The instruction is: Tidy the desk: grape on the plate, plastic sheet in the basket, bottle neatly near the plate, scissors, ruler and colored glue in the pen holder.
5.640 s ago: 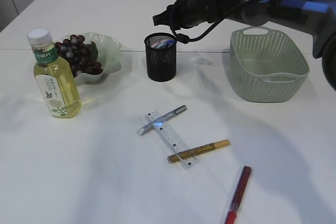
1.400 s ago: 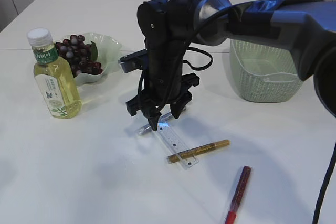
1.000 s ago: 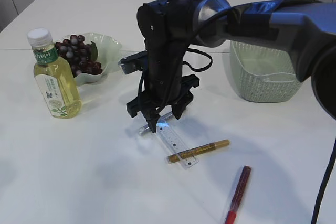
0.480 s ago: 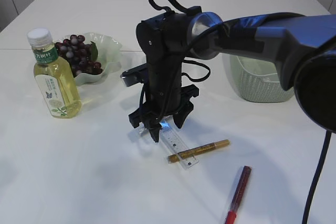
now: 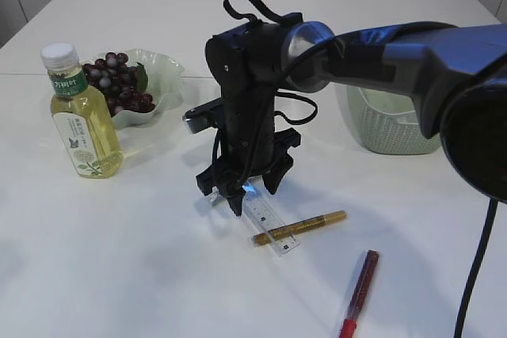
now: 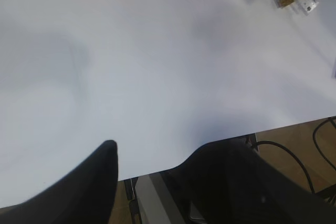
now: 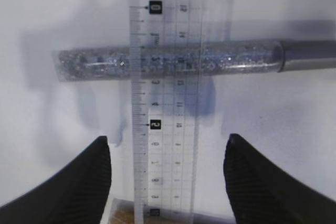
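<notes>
- Exterior view: the right gripper [image 5: 247,193] points straight down over the upper end of the clear ruler [image 5: 265,218], its jaws spread and holding nothing. The ruler lies on the white worktop [image 5: 142,259], across a gold glitter glue tube [image 5: 301,227]; a red glitter glue tube [image 5: 360,291] lies apart, nearer the front edge. The bottle [image 5: 80,115] of yellow drink stands upright just beside the pale green plate [image 5: 162,73], which holds the grapes [image 5: 117,82]. The green basket [image 5: 388,120] sits behind the arm.
- Left wrist view: the left gripper [image 6: 157,182] hangs over bare worktop [image 6: 157,66] at its edge, jaws apart and empty.
- Right wrist view: the ruler [image 7: 167,108] runs between the two spread fingertips [image 7: 79,182], lying over a silver glitter glue tube [image 7: 178,60] that crosses it.
</notes>
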Available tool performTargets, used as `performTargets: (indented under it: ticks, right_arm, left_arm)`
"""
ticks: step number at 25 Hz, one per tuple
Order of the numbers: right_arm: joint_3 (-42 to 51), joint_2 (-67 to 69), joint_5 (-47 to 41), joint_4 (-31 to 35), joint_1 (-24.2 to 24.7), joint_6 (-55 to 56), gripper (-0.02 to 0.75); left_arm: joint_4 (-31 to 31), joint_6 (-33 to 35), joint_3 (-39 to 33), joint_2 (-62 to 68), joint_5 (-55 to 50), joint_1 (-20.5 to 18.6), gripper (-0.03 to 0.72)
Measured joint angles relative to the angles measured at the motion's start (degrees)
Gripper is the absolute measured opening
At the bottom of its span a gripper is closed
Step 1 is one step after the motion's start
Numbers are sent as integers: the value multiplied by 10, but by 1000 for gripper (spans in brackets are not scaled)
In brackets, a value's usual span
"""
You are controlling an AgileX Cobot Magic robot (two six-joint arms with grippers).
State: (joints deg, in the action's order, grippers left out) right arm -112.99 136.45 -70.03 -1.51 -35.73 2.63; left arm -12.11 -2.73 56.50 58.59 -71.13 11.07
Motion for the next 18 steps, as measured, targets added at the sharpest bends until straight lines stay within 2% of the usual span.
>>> performTargets:
  ticks: [18]
  right_arm:
    - [0, 2, 0, 0, 0, -1, 524]
  left_arm:
    - [0, 0, 0, 0, 0, 0, 477]
